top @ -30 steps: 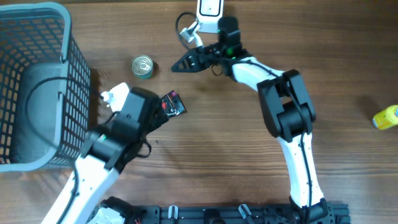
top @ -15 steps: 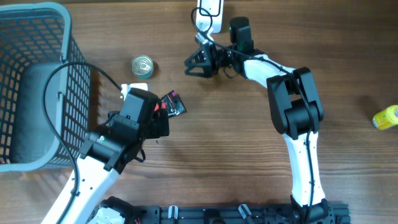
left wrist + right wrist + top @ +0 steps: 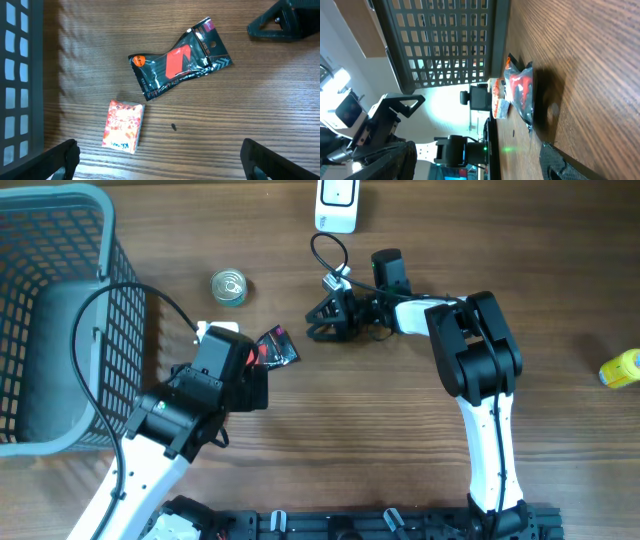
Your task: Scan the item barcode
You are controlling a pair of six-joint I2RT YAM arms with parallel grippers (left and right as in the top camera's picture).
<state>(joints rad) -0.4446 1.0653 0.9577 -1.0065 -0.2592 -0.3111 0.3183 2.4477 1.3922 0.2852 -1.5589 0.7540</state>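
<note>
A black-and-red packet (image 3: 279, 348) (image 3: 177, 62) (image 3: 520, 93) lies flat on the wooden table. A small orange-pink box (image 3: 123, 125) (image 3: 497, 98) lies just beside it, under my left arm in the overhead view. My left gripper (image 3: 251, 382) (image 3: 160, 156) hangs above both, wide open and holding nothing. Open and empty too, my right gripper (image 3: 324, 321) (image 3: 480, 164) sits low on the table right of the packet, pointing at it; its fingers (image 3: 286, 23) show in the left wrist view. A white scanner (image 3: 337, 204) stands at the far edge.
A grey wire basket (image 3: 52, 310) (image 3: 20, 75) (image 3: 451, 40) fills the left side. A small tin can (image 3: 229, 287) stands between basket and scanner. A yellow object (image 3: 620, 369) lies at the far right edge.
My right gripper has pulled back from the scanner toward the packet and has opened. My left arm has shifted slightly toward the near edge, still open.
</note>
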